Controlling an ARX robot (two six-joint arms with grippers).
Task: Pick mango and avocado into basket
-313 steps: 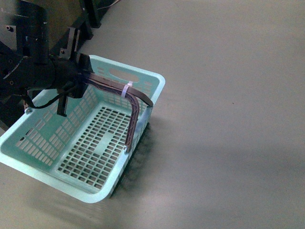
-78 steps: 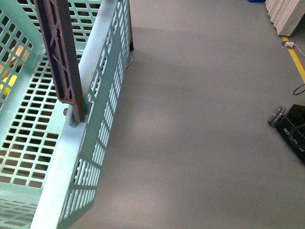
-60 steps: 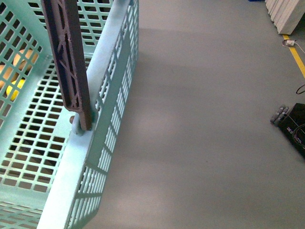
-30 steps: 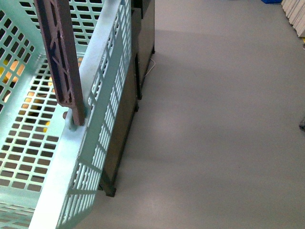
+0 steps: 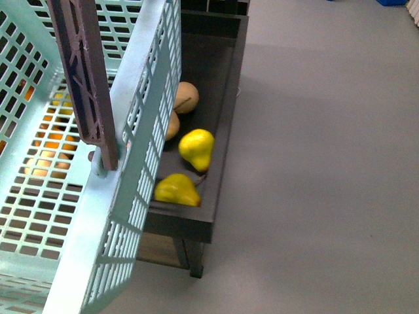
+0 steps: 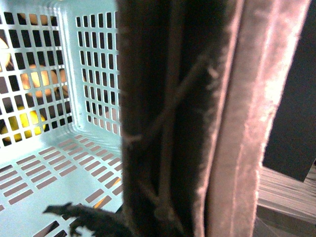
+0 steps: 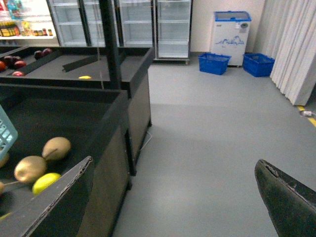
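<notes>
Basket (image 5: 141,163) is up off the floor and right against the left arm. Its brown handle (image 6: 197,118) fills the left wrist view, so close that the left gripper's jaws are hidden. I can't tell if it's clamped on the handle or not. Basket's long axis runs away from the robot: the slotted long wall goes from near to far, leaning slightly right in the front view, with the open top facing the body camera. The handle (image 5: 85,78) leg rises from the middle of that wall. The inside of the basket (image 6: 94,74) looks bare in the left wrist view. Orange and yellow fruit patches show through the slots from behind, too broken up to pick out the mango or the avocado. Just past the basket's long wall, on the side away from the left gripper, there's a dark display bin (image 5: 183,226) on legs. It holds two yellow pears (image 5: 197,148) close together and tan fruits (image 5: 186,97) further along. The right gripper (image 7: 173,212) is spread wide with nothing between the fingers (image 7: 286,202). It points across grey floor (image 7: 207,138), well apart from the basket. The same bin is ahead of it off to one finger's side, with blue crates (image 7: 214,63) far ahead.
</notes>
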